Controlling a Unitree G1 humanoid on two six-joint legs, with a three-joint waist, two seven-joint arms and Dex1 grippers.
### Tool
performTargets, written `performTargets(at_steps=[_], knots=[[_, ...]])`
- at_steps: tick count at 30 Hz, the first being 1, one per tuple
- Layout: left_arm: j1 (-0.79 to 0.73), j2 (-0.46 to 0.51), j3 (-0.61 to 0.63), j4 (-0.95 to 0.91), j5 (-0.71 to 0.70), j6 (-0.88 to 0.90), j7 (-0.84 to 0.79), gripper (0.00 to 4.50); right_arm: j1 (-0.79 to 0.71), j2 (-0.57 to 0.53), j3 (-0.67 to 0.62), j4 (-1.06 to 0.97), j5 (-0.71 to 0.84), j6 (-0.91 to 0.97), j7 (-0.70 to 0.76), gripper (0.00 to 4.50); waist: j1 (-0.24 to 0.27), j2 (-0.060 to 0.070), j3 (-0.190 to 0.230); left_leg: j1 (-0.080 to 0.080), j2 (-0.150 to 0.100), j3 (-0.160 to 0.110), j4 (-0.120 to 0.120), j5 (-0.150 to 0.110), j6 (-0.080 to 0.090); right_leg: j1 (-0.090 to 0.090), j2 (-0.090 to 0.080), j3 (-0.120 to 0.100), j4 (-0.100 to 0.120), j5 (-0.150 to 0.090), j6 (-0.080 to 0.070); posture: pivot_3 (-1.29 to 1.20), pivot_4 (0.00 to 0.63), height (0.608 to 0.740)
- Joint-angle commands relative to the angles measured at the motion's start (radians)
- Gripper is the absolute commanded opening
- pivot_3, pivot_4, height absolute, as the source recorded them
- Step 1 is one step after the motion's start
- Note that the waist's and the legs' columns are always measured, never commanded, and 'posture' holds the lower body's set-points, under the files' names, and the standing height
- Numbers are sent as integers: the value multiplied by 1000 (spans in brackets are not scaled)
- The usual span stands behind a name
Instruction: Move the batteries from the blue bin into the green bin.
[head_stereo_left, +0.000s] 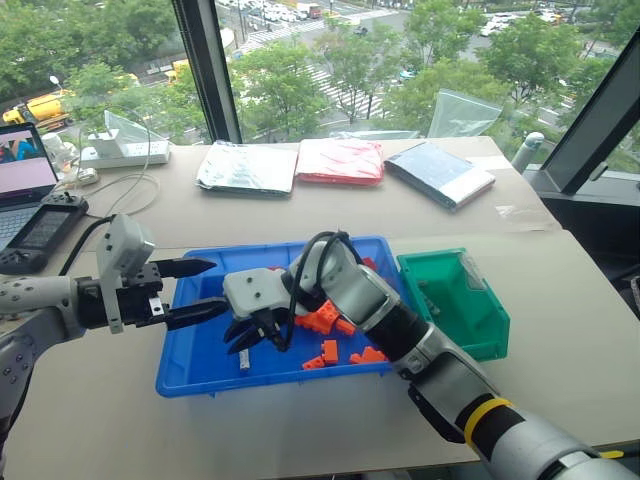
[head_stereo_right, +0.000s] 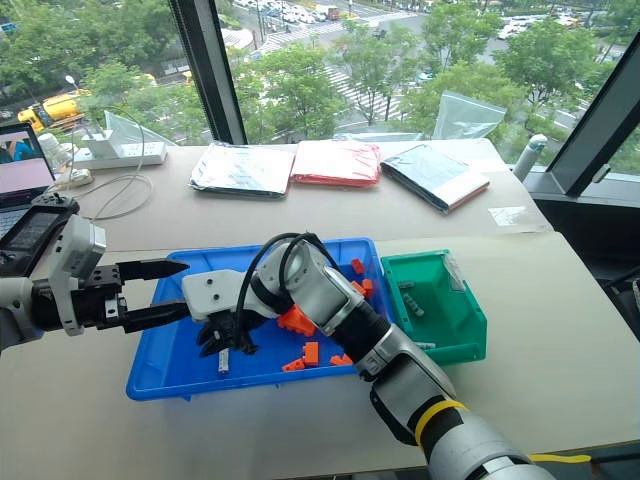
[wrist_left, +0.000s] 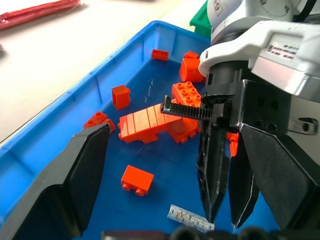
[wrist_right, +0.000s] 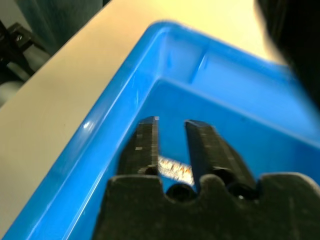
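- Left wrist view shows the right gripper (wrist_left: 222, 212) pointing down into the blue bin (wrist_left: 125, 55), its fingers parted by a narrow gap with nothing between them; one battery (wrist_left: 190, 219) lies flat on the bin floor, just beside and below the fingertips.
- Right wrist view adds that this battery sits behind the gap between the two fingers, near the bin's corner, with the bin walls close on two sides.
- Left eye view shows the left gripper (head_stereo_left: 200, 290) hovering level over the bin's left rim, jaws wide open and empty, just beside the right gripper.
- Right eye view shows the green bin (head_stereo_right: 470, 330) touching the blue bin's right wall, well apart from both grippers, with at least one battery inside; I cannot count them exactly.
- Bricks (head_stereo_left: 325, 318): about ten orange ones are scattered on the bin floor beyond the right gripper; bare floor lies around the battery.
- Table (head_stereo_left: 560, 280) is open past the green bin.
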Motion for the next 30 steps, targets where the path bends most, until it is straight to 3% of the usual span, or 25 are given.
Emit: performTargets(at_steps=[1,2,13,24,29,30], knots=[[0,8,33,-17,-1,-16,-2,4500,-17,29,17,5,20,-36,-25,2901,-1,0,0,0,0,0,1,0,0,0,0,0,1,0,0,0,150,740],[2,7,36,-20,-2,-15,-1,4500,-19,42,20,25,19,-37,-35,3152,-2,0,0,0,1,0,2,0,0,0,1,0,3,0,0,0,150,740],[13,7,55,-31,4,-12,8,4500,-43,113,52,308,-44,-157,-148,3152,-2,0,1,0,2,0,5,0,0,-1,3,1,5,0,-1,0,150,740],[8,-3,51,-33,14,-8,11,4500,-16,98,84,405,-70,-191,-146,3152,-2,0,1,0,2,0,5,0,0,-1,3,1,6,0,-1,0,150,740],[8,-5,51,-31,18,-7,7,4500,-5,96,79,401,-62,-188,-134,4439,-2,0,1,0,2,0,5,0,0,-1,3,1,7,0,-1,0,150,740],[7,-5,52,-31,18,-6,7,4500,0,92,82,389,-57,-185,-120,4439,-2,0,1,0,2,0,5,0,0,-1,3,1,7,0,-1,0,150,740]])
